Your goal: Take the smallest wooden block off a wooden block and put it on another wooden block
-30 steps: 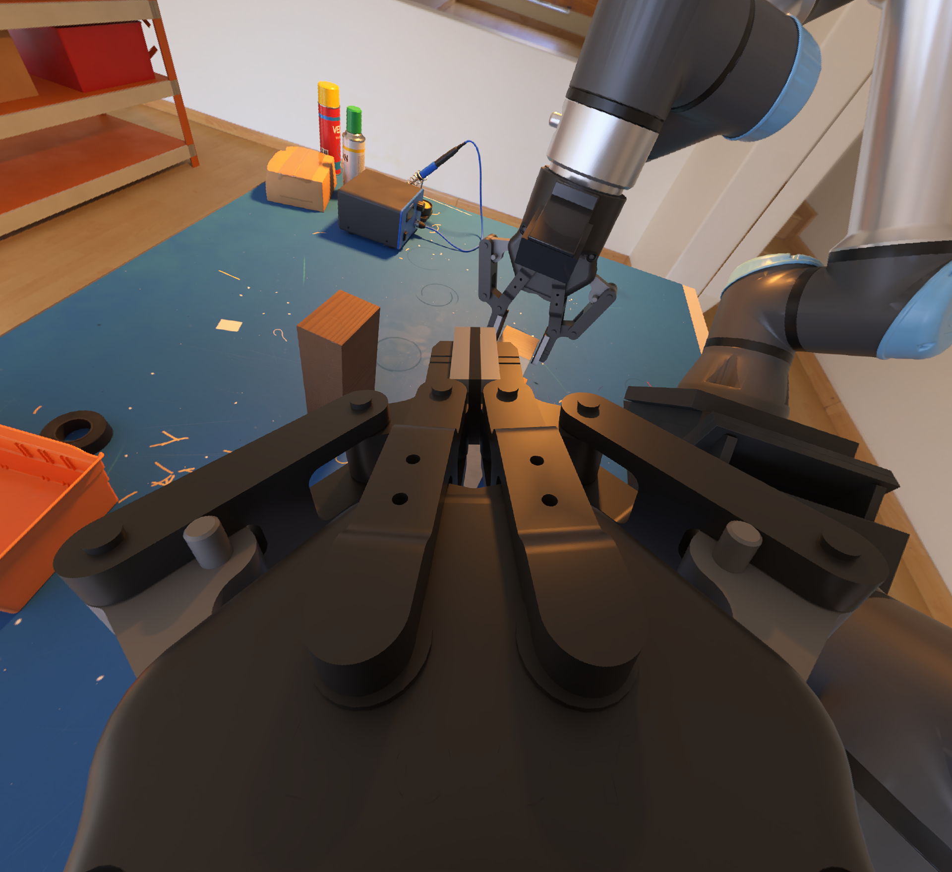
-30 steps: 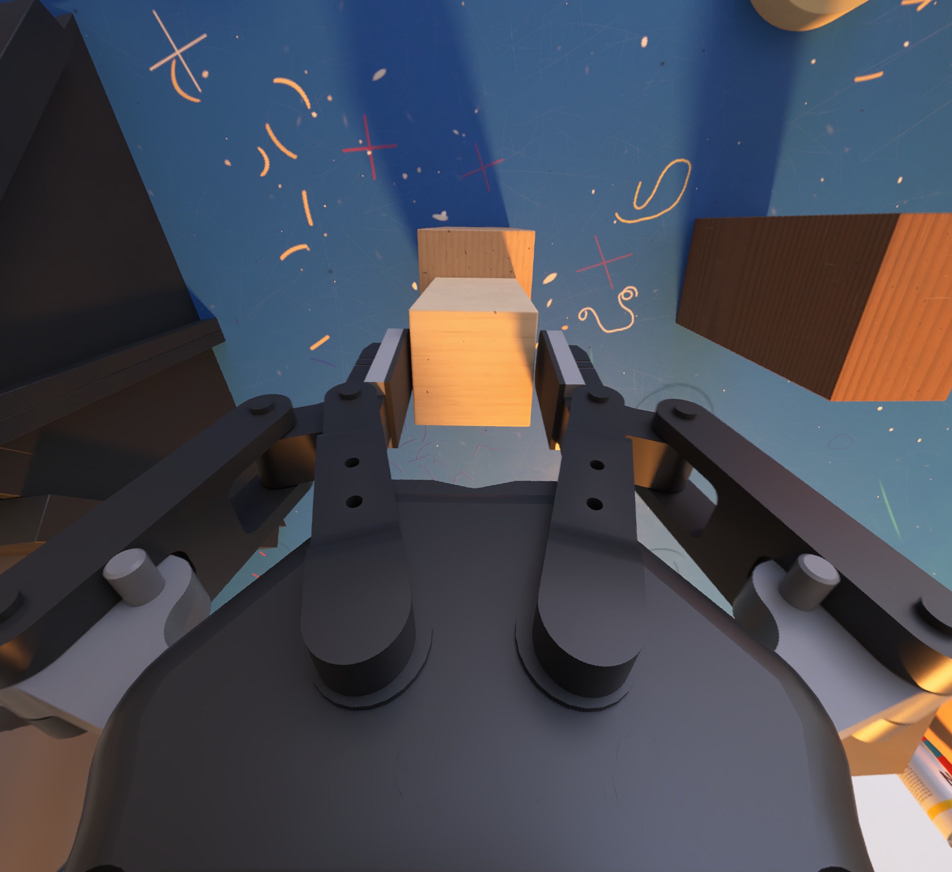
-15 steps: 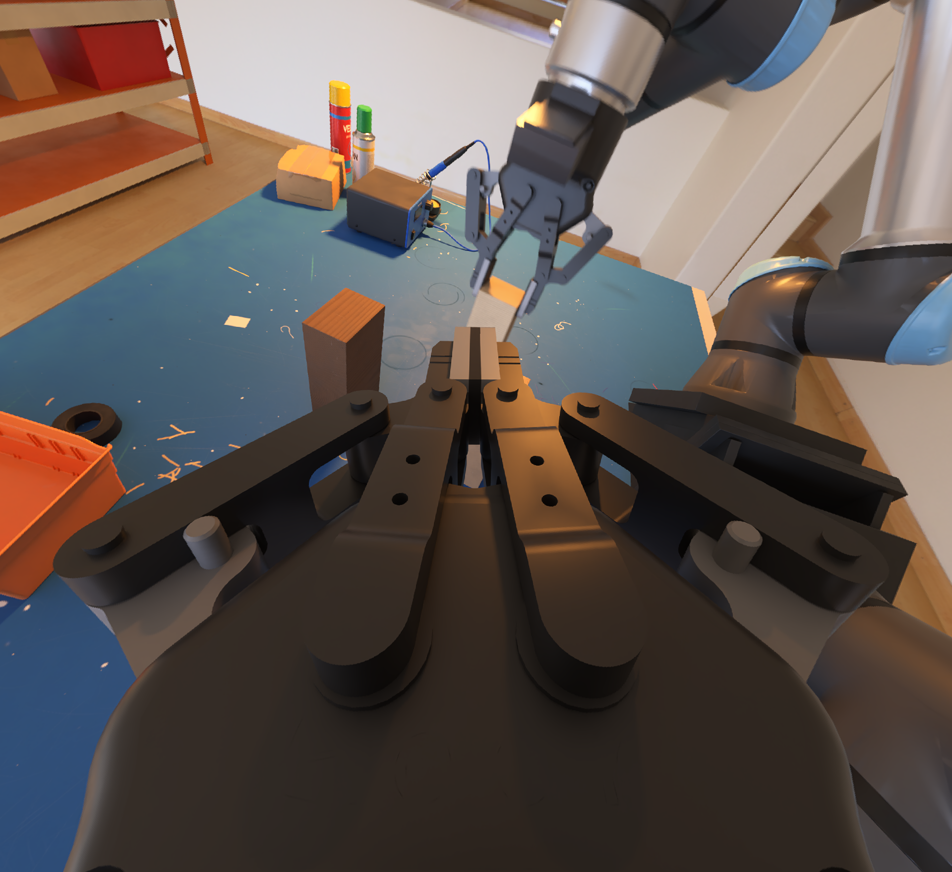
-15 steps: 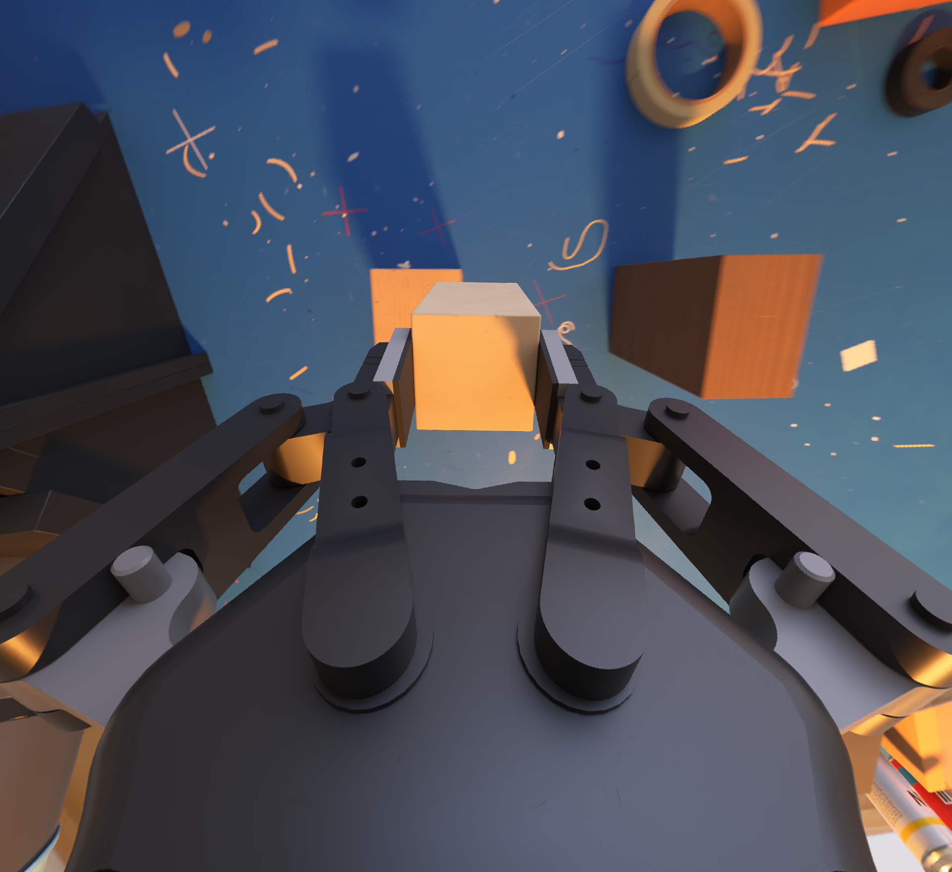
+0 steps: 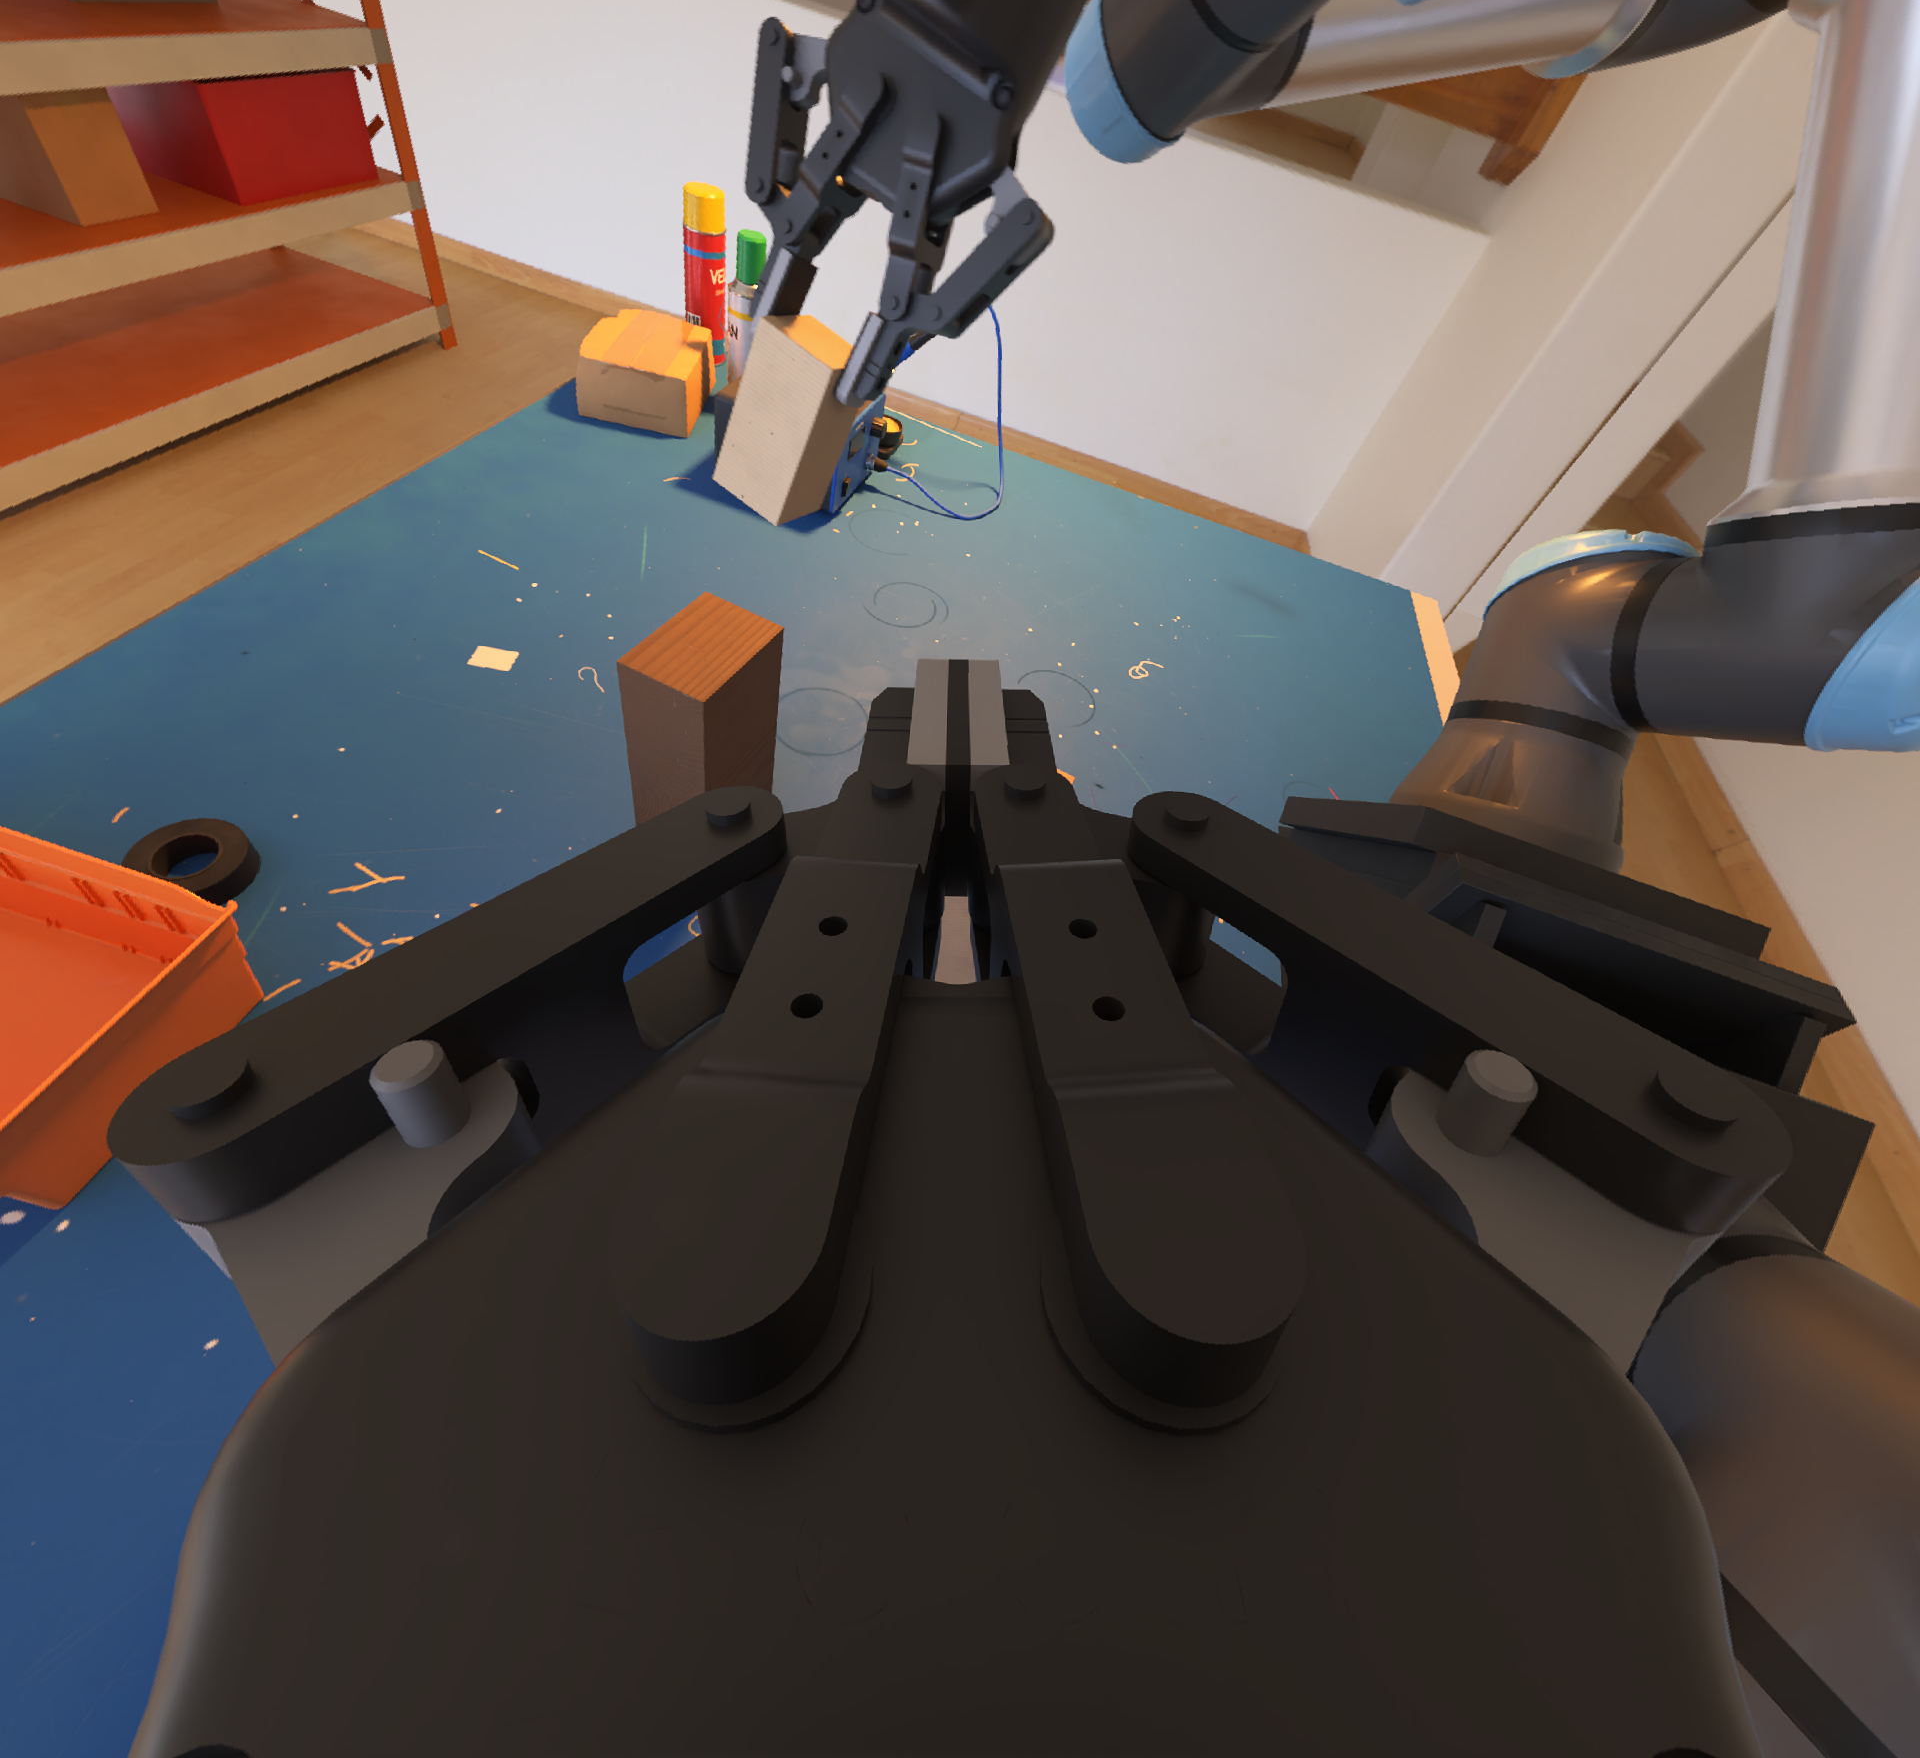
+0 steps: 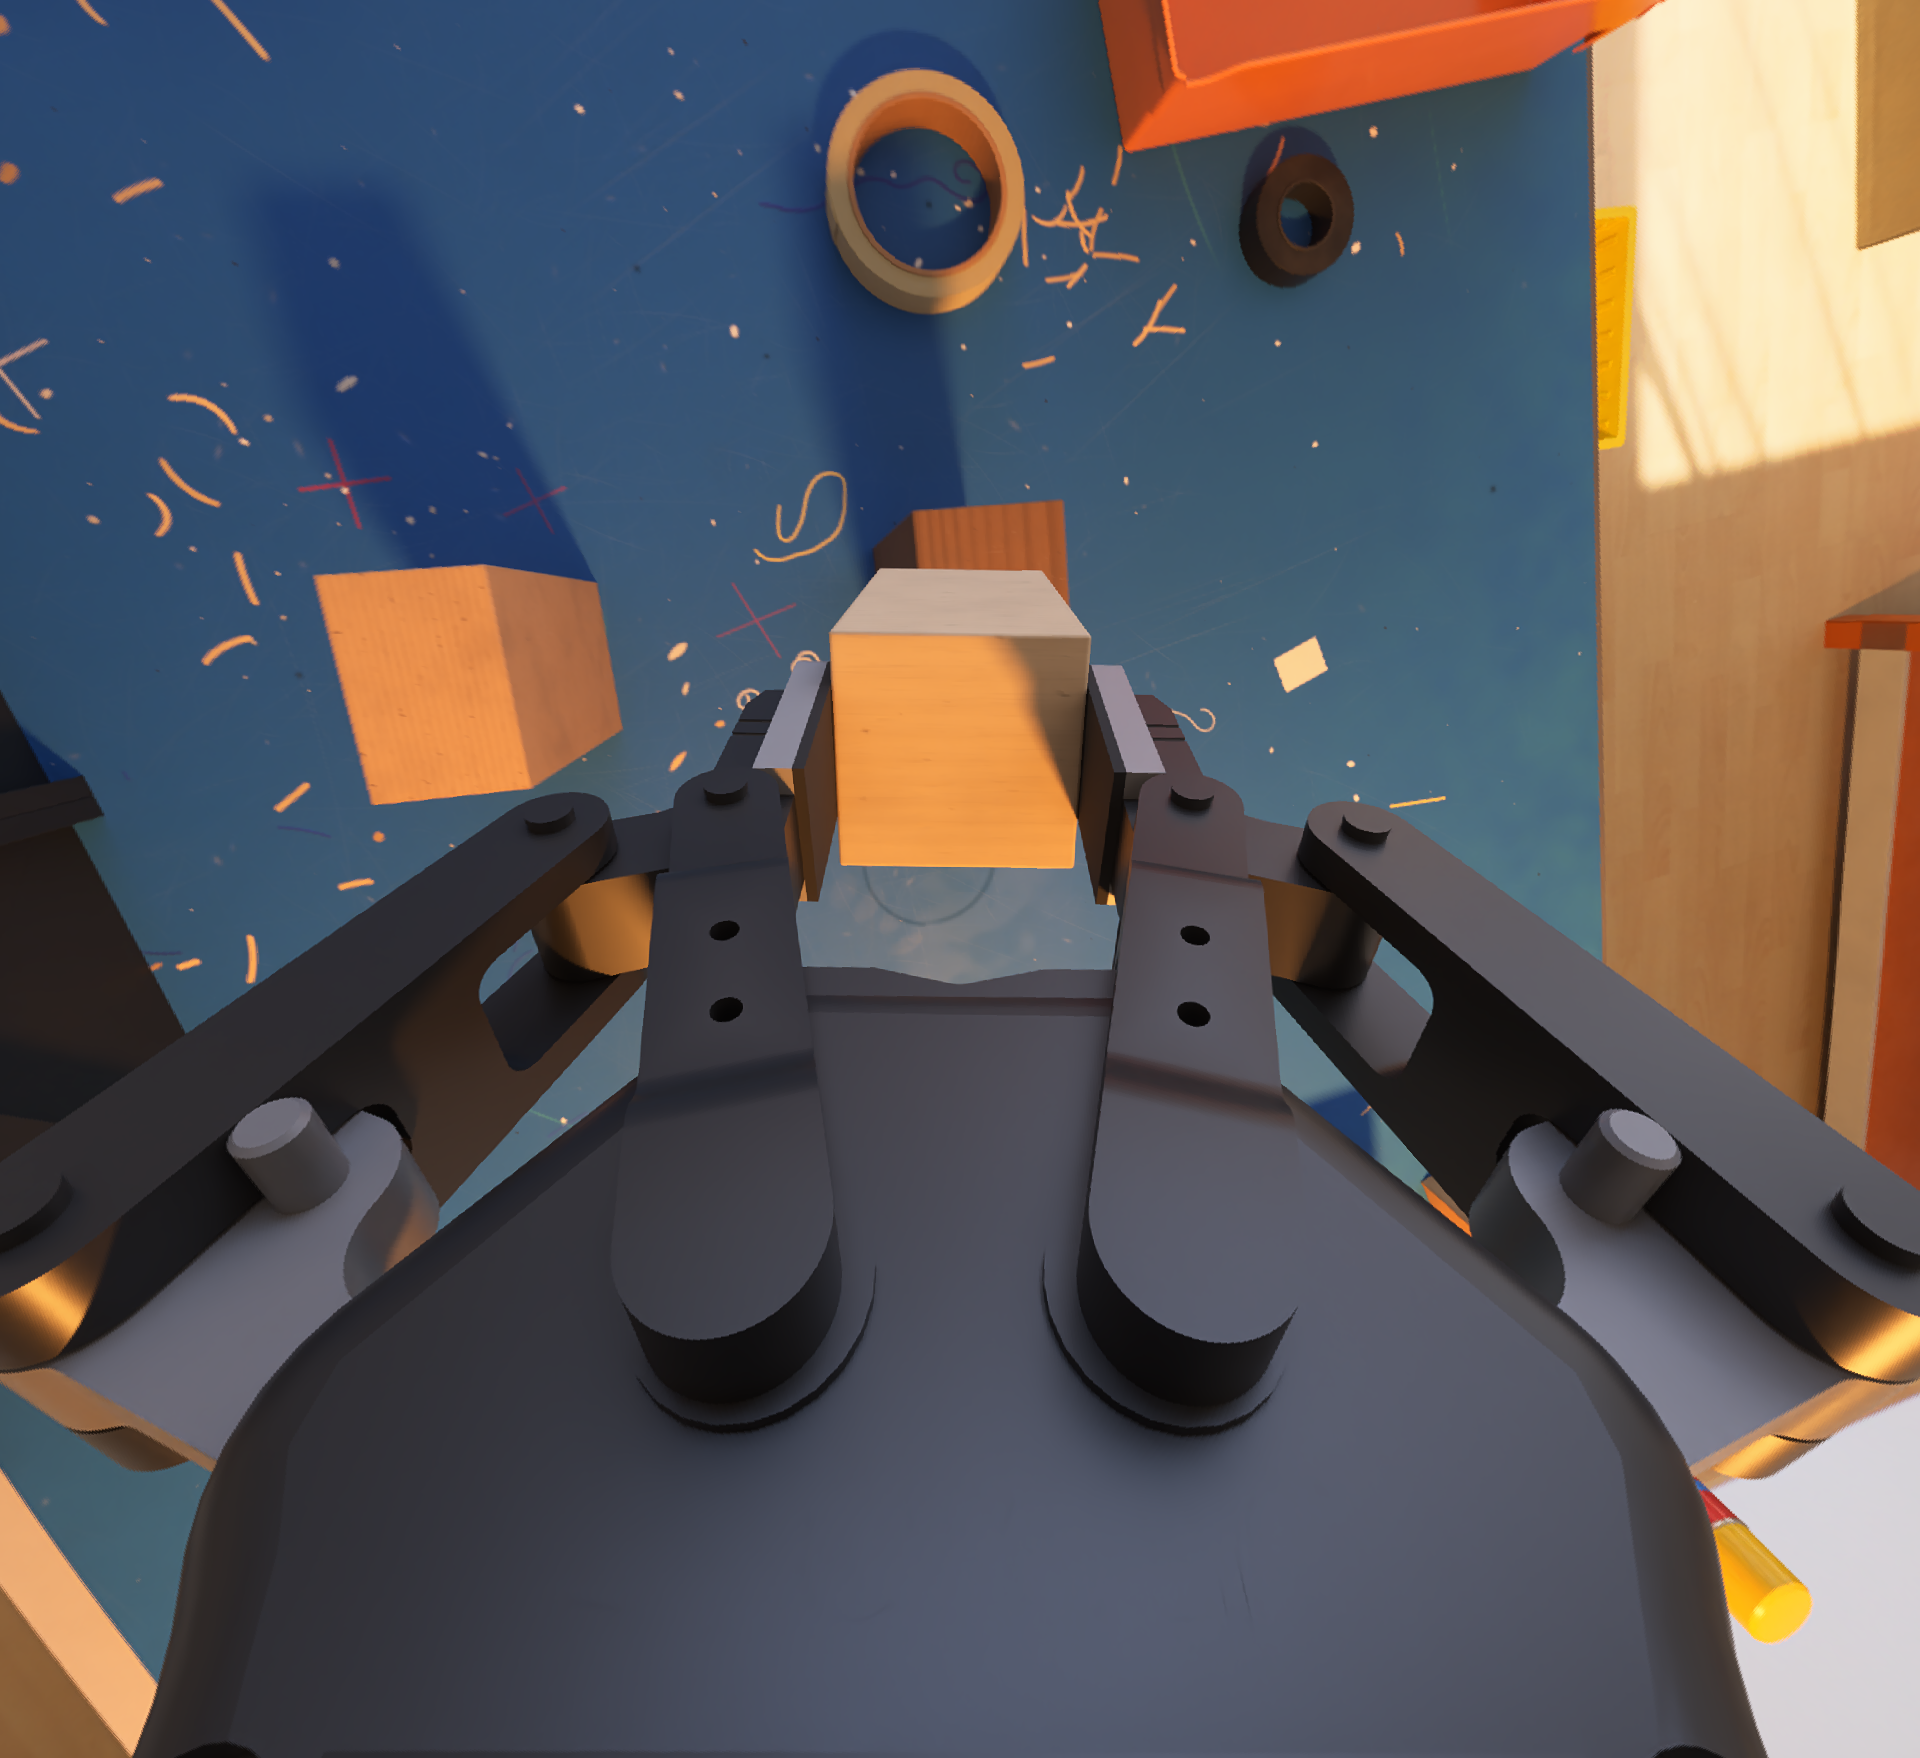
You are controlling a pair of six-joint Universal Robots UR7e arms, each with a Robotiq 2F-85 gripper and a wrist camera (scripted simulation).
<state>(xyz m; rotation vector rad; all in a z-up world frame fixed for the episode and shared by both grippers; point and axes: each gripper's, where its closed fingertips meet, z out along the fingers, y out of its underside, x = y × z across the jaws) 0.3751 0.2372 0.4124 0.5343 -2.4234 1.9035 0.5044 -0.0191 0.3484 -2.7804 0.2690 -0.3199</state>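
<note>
My right gripper is shut on the smallest block, a pale wooden cube, and holds it high above the blue table. In the left wrist view the right gripper hangs in the air with the cube tilted. A larger pale wooden block stands on the table below, to the left. A tall dark wooden block stands just beyond the held cube; it also shows in the left wrist view. My left gripper is shut and empty, held up above the table, away from the dark block.
An orange bin sits at the table's corner, also in the left wrist view. A tape roll and a black ring lie near it. Spray cans, an orange box and a wired blue device stand at the far edge.
My right gripper has closed on the small cube, lifted it off the larger pale block and carried it up and toward the tall dark block. My left gripper stays shut.
</note>
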